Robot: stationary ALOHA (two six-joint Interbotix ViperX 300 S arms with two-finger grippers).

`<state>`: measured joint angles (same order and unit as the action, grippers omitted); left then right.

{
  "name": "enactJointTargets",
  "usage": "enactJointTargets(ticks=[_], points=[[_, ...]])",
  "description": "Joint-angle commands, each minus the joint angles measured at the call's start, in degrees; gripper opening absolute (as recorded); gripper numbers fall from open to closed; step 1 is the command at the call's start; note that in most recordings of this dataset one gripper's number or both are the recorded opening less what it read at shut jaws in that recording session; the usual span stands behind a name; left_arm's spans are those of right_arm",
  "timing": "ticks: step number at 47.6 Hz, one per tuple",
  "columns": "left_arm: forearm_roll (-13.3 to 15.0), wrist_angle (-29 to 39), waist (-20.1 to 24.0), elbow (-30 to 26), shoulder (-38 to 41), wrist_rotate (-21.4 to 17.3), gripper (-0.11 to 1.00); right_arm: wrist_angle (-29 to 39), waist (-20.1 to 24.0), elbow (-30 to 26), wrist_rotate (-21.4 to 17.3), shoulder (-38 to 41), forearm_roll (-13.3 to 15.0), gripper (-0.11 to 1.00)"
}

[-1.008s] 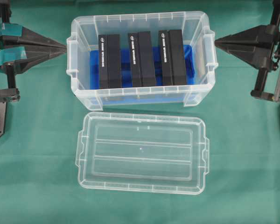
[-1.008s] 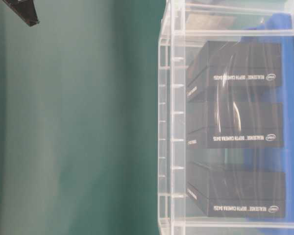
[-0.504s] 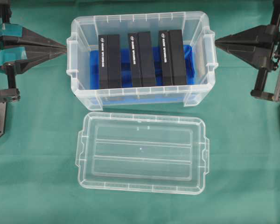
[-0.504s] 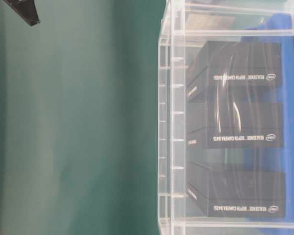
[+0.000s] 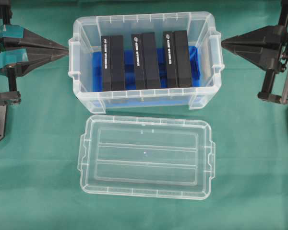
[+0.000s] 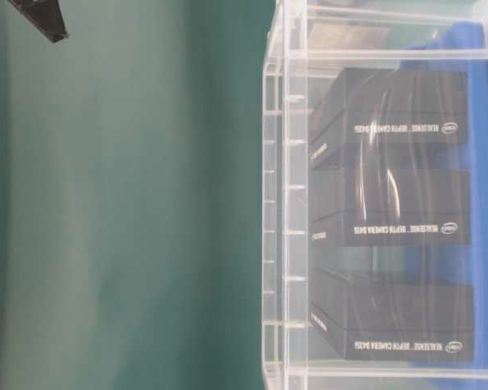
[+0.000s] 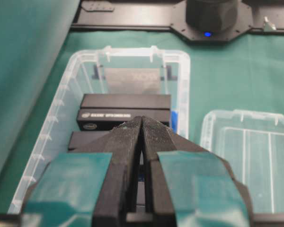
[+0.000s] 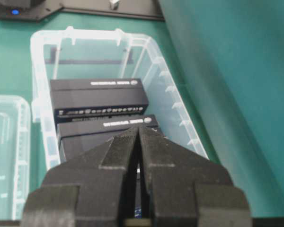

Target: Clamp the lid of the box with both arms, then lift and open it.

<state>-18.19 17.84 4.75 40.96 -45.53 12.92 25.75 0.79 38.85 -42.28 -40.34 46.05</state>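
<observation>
While lid (image 5: 146,156) lies flat on green tabletop (image 5: 38,182), just in front of box (image 5: 145,100) and apart from it, both claws flank box ends. Left claw (image 5: 66,49), teal-taped, tips pressed together, empty, points at left end handle; touching or just short, cannot tell. Right claw (image 5: 222,44), tips together, empty, points at right end handle, small gap visible. Box open-topped, upright, three black blocks (image 5: 144,60) standing side by side on blue bottom (image 5: 194,72).
</observation>
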Motion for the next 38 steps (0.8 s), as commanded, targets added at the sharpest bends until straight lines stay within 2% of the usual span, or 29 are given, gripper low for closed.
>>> enactJointTargets(ticks=[1,38], points=[[0.09,-0.18,-0.18,-0.70,0.00,0.00,0.02,-0.18,0.09,-0.62,-0.09,0.00,0.09,0.00],[0.09,-0.26,-0.18,0.00,0.00,0.18,0.02,-0.35,0.09,-0.26,-0.09,0.26,0.09,0.00]])
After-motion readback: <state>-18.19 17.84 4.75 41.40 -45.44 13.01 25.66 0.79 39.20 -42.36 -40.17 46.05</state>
